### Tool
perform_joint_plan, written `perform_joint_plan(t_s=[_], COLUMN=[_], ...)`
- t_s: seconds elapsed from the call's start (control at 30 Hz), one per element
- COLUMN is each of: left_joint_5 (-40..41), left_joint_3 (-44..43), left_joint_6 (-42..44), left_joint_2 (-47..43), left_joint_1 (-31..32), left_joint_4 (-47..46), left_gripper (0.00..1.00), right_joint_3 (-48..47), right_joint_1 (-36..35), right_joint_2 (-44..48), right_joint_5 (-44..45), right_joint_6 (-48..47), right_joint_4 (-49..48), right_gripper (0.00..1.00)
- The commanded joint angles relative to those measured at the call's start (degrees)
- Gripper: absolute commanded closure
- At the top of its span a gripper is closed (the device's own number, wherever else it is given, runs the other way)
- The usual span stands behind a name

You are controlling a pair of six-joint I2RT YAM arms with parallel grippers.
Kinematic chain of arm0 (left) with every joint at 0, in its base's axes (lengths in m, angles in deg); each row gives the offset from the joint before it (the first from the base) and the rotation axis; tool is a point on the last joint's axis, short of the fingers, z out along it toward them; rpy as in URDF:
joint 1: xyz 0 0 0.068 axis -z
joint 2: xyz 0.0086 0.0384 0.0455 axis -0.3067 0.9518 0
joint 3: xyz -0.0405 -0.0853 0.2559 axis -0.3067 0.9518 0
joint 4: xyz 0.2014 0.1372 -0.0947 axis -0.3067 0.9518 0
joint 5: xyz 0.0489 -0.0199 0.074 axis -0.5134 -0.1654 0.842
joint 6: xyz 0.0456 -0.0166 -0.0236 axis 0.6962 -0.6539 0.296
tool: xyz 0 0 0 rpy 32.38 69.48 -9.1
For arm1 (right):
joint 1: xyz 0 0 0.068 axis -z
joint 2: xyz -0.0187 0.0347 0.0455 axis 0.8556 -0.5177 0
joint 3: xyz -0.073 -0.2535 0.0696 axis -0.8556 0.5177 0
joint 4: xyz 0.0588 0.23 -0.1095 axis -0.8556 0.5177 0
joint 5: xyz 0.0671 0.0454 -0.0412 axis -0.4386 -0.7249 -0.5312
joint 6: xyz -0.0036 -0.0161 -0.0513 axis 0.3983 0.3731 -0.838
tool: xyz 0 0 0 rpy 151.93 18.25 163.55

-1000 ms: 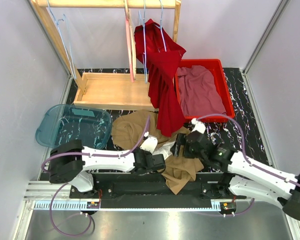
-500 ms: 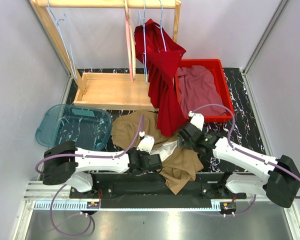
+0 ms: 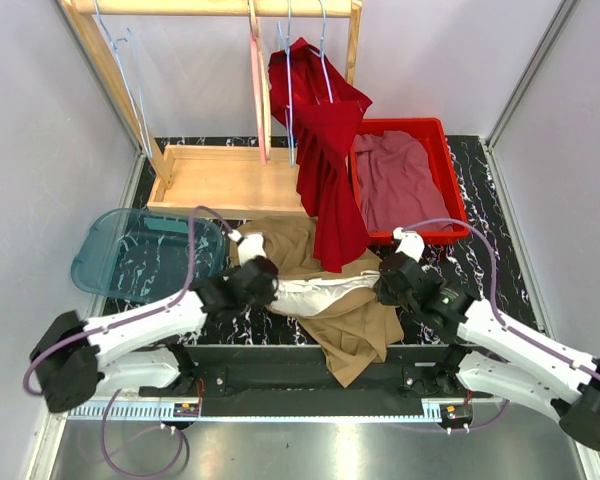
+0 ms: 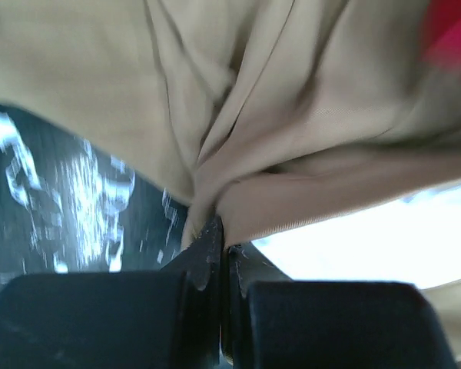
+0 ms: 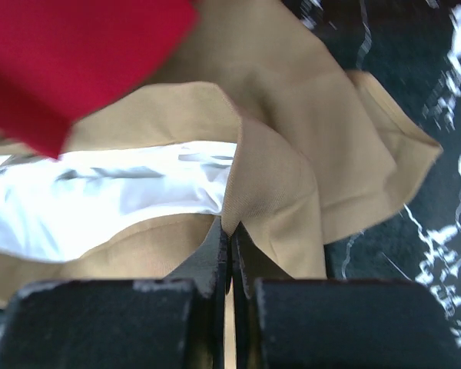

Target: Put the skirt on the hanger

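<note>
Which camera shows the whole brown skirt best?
The top external view: the brown skirt shows nearly whole there, stretched between the left gripper and right gripper. Each wrist view shows only a close patch of it pinched in its fingers.

No legible text, label, brand mark, number or sign appears in the overhead view or in either wrist view.

Blk tbl (image 3: 492, 190), skirt (image 3: 355, 325), red bin (image 3: 400, 124), teal tub (image 3: 145, 255), rack base (image 3: 225, 180)
</note>
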Motion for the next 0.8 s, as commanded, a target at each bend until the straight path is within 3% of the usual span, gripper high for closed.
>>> perform_joint_plan(t_s=[0.0, 0.27, 0.53, 0.77], left_joint_5=[-3.0, -5.37, 0.7, -10.1], left_joint_3=[-3.4, -7.36, -3.25, 8.79], left_joint_6=[7.74, 11.79, 10.04, 5.03], left_joint_2=[-6.75, -12.72, -16.78, -9.85], left_joint_1=[-4.81, -6.66, -7.8, -7.8], left_joint_4=[-9.82, -10.09, -4.46, -17.27], left_gripper=[1.0, 1.0, 1.0, 1.0], right_joint_3=[-3.48, -4.02, 11.43, 18.4], right_joint_1=[0.39, 0.39, 0.39, 0.39], right_joint_2=[3.23, 4.99, 7.97, 11.58], right_joint_5=[-1.54, -6.73, -1.45, -9.79], right_joint_6=[-6.47, -9.21, 5.37, 12.59], right_joint_4=[-5.6, -11.59, -10.27, -11.94], right_gripper=[1.0, 1.0, 1.0, 1.0])
